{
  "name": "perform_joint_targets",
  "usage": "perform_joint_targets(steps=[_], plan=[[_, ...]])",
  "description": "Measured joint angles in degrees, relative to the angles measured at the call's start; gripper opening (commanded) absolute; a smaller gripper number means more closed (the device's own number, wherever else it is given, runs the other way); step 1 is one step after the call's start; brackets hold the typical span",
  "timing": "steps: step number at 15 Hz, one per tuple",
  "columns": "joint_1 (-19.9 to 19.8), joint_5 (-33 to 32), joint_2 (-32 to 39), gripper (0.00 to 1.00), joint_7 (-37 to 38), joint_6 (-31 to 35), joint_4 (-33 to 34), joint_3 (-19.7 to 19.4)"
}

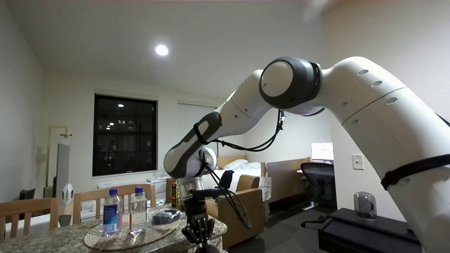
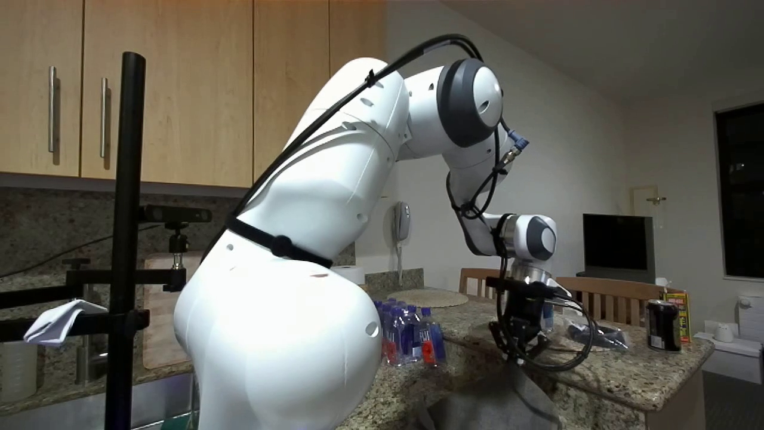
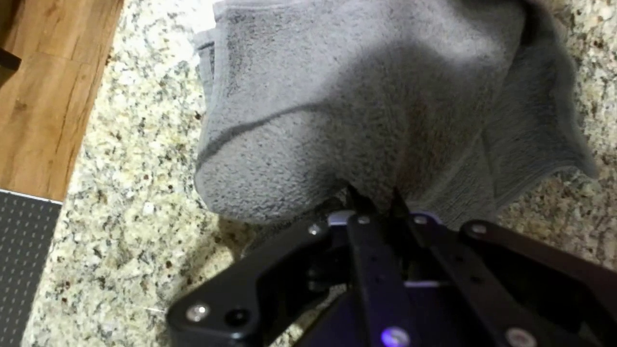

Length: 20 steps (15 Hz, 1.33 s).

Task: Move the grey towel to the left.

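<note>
- Arm: in both exterior views you see it raised and bent at the elbow, with its wrist section turned downward.
- Counter: speckled granite. In the wrist view you see its edge, with wood and grey flooring beyond.
- Towel: grey and folded, located over the counter directly below your gripper. Its cloth gathers toward the fingertips. In an exterior view its lower part runs out of frame, so you cannot confirm contact with the granite there.
- Gripper: pointed down. Your jaws are clamped on the towel, a fold of it pinched between them.
- Bottle group: blue-capped, upright on granite, partly hidden from you by the arm.
- Labelled bottle and clear bottle: upright, just apart, on a round mat.
- Can: black, upright near a counter end.
</note>
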Motion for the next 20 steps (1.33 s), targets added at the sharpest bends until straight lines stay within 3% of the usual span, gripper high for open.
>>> perform_joint_targets(steps=[6,14,20], plan=[[5.17,-0.12,-3.59,0.09,6.08,0.86,-0.90,1.60],[15.13,-0.77,-7.43,0.09,26.67,5.89,-7.02,3.37],[18.46,-0.89,-7.74,0.09,35.38,8.22,-8.53,4.16]])
